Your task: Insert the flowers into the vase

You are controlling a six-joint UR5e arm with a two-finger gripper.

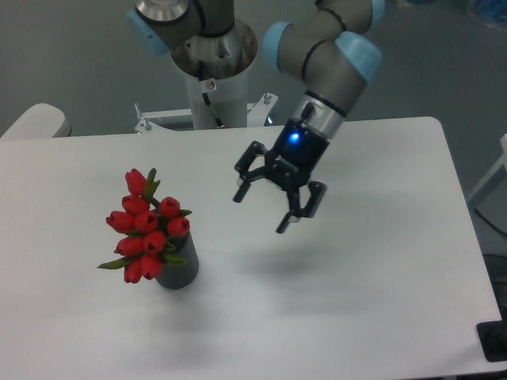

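The flowers, a tight bunch of red tulip buds with a few green leaves, stand in the vase, a short dark ribbed cylinder at the left middle of the white table. The bunch leans up and to the left and hides most of the vase's mouth. My gripper hangs above the table to the right of the flowers, well apart from them. Its black fingers are spread open and hold nothing. A blue light glows on its wrist.
The robot's white column base stands at the table's back edge, behind the gripper. A pale rounded chair back shows at the far left. The table's right edge runs diagonally down the right side.
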